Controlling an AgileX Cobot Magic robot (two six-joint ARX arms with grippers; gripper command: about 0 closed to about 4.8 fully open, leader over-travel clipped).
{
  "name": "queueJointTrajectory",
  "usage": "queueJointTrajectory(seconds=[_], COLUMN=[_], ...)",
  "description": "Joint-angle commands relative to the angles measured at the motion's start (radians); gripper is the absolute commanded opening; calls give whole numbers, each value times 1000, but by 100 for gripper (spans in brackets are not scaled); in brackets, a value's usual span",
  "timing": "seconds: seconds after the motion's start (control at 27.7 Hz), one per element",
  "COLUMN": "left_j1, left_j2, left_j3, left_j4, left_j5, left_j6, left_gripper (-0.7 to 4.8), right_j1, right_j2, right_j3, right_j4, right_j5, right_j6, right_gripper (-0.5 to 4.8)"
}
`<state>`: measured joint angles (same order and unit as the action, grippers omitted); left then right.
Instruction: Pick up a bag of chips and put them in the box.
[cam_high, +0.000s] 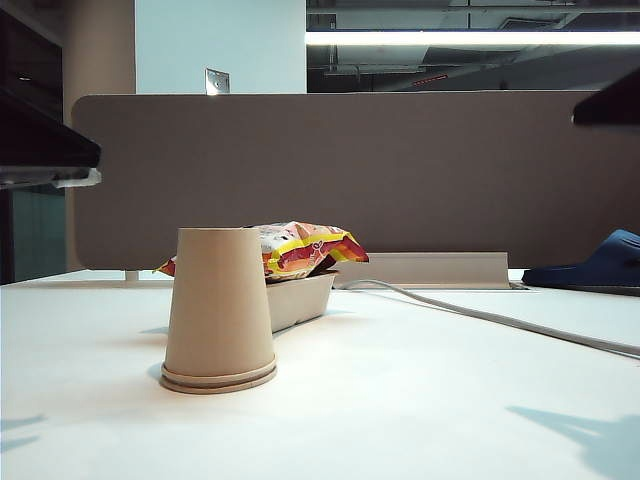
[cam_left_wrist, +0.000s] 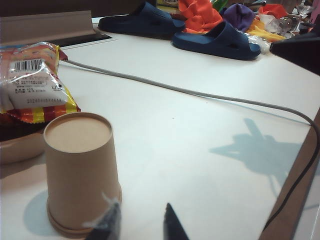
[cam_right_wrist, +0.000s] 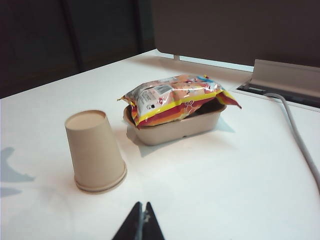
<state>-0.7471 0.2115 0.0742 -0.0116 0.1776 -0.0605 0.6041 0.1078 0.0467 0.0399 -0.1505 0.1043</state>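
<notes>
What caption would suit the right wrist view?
Chips bag resting in the box beside an upturned cup; shut right gripper hovers clear.

Exterior low, table-level; wrists look down; all share cup (cam_high: 220, 310).

The tall upside-down beige paper cup (cam_high: 219, 310) stands just in front of the shallow beige pulp box (cam_high: 300, 298) at centre-left of the exterior view. A grey cable (cam_high: 500, 320) crosses the right; bare white tabletop (cam_high: 400, 400) lies between.

The rig line requires both grippers: the left gripper (cam_left_wrist: 140, 225), jaws parted, hangs beside the cup; the right gripper (cam_right_wrist: 140, 225), jaws together, hangs over bare table.
</notes>
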Motion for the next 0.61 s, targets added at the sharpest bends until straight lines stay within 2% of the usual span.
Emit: queueJointTrajectory(seconds=[0.04, 0.22, 0.36, 0.61], left_j1=[0, 0, 0, 0], left_j2=[0, 0, 0, 0], left_j3=[-2, -2, -2, -19], left_j4=[12, 11, 5, -3], left_j5=[-2, -2, -2, -3], left_j6=[0, 0, 2, 5], left_gripper=[111, 105, 15, 12], right_j1=[1, 1, 1, 1], right_j2=[1, 2, 2, 2], right_j3=[-32, -40, -40, -40], right_j4=[25, 9, -23, -116], right_j5=[3, 3, 11, 108], right_j6=[1, 0, 0, 0], right_gripper=[-1, -1, -1, -1])
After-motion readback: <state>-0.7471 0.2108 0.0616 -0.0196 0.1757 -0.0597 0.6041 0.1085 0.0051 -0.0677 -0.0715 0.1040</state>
